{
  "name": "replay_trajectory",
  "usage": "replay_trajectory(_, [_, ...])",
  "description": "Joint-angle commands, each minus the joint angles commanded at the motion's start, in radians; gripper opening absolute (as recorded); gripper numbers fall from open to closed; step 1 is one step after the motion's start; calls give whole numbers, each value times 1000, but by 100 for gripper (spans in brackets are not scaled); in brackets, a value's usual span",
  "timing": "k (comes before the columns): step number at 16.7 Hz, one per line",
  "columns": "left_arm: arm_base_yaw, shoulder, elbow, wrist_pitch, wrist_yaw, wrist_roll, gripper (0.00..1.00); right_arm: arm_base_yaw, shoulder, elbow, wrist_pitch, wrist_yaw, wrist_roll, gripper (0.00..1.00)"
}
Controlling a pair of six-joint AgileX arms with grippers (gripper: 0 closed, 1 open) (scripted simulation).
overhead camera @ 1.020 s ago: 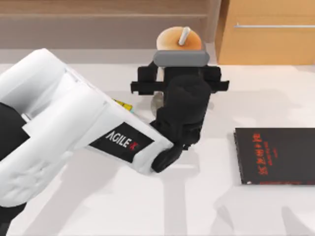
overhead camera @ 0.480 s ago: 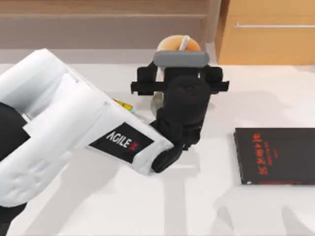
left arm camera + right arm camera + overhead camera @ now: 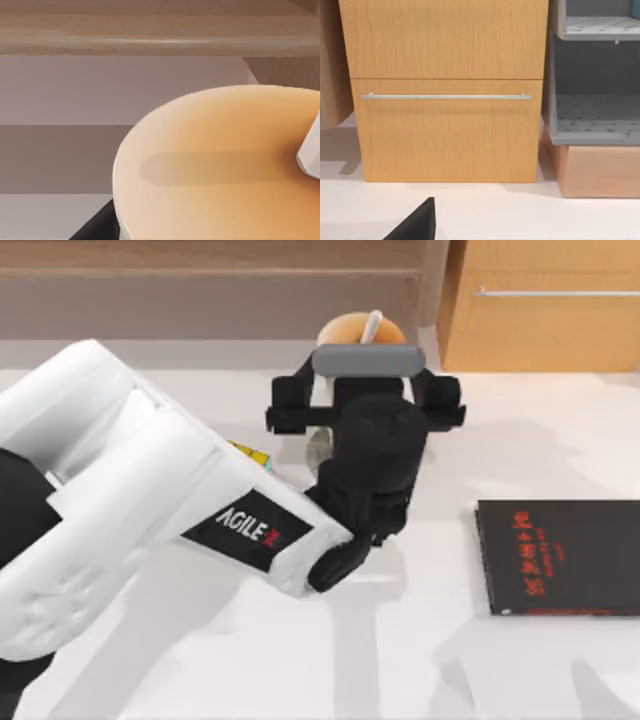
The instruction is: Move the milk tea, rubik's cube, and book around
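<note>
The milk tea (image 3: 352,328) stands at the table's back middle, its orange-tan top and leaning white straw (image 3: 372,326) showing behind my left gripper (image 3: 365,405). That gripper reaches over it from the left and is open around the cup's body. The left wrist view looks straight across the milk tea's lid (image 3: 220,165). A yellow sliver of the rubik's cube (image 3: 252,454) peeks out from under my left forearm. The book is in view at the table's right. A dark tip of my right gripper (image 3: 417,222) shows in the right wrist view.
The thin black book with red lettering (image 3: 560,555) lies flat at the table's right. A wooden drawer cabinet (image 3: 545,305) stands at the back right, beside a grey shelf unit (image 3: 595,75). A wooden wall ledge (image 3: 200,280) runs along the back.
The straw has tipped to the right and the cup's top has sunk partly behind the gripper's grey bar. My left gripper has stayed almost in place.
</note>
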Motion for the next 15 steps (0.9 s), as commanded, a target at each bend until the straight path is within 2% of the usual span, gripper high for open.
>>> replay_trajectory(10, [-51,-52,-98,41,-54,-9,100,0,0,0,0,0,0,100])
replay_trajectory(15, [-63,-119,-106,-25,-64,-12,100,0,0,0,0,0,0,100])
